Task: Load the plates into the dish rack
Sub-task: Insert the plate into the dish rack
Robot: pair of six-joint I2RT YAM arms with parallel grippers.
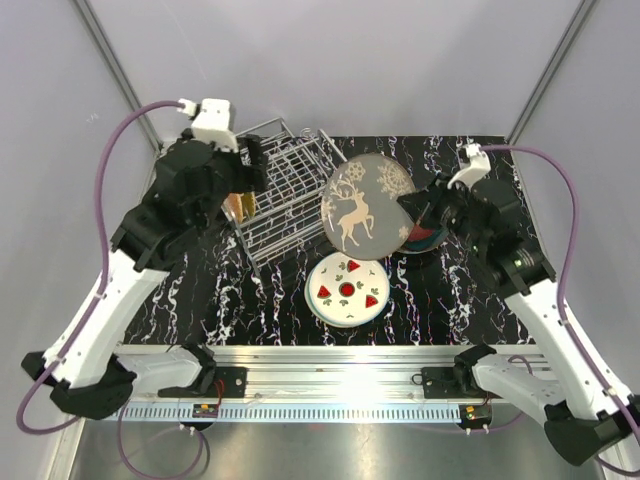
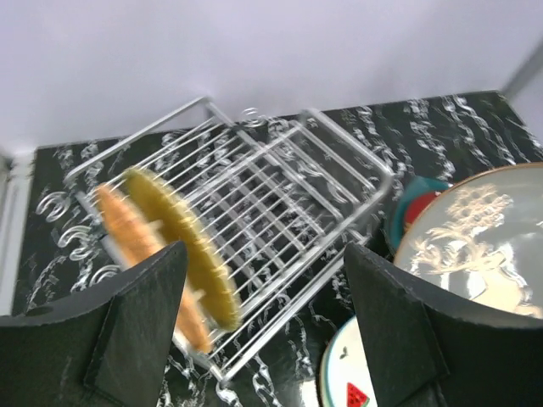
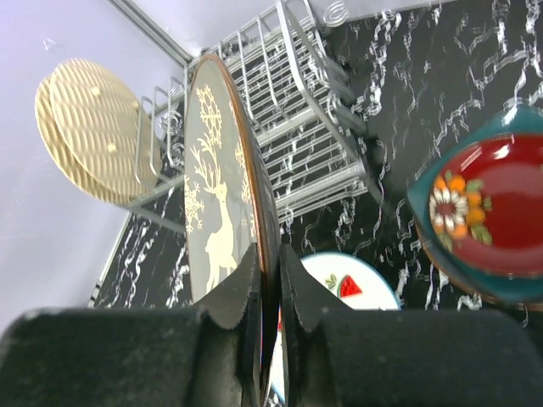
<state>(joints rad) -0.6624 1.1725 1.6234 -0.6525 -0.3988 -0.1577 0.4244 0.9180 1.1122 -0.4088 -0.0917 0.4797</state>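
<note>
My right gripper [image 1: 408,210] [image 3: 270,288] is shut on the rim of the grey reindeer plate [image 1: 362,205] [image 3: 216,195]. It holds the plate tilted on edge, just right of the dish rack [image 1: 285,190] [image 3: 293,110]. An orange and a yellow woven plate [image 1: 235,207] [image 2: 161,246] [image 3: 89,127] stand upright at the rack's left end [image 2: 271,203]. My left gripper [image 1: 250,165] [image 2: 263,331] is open and empty above the rack's left side. A red patterned plate [image 3: 492,208] lies on a dark teal plate [image 1: 428,240] under my right arm.
A white plate with watermelon slices [image 1: 347,290] [image 2: 344,373] [image 3: 356,284] lies flat in front of the rack. The table is black marble-patterned [image 1: 230,300]. Grey walls close the back and sides.
</note>
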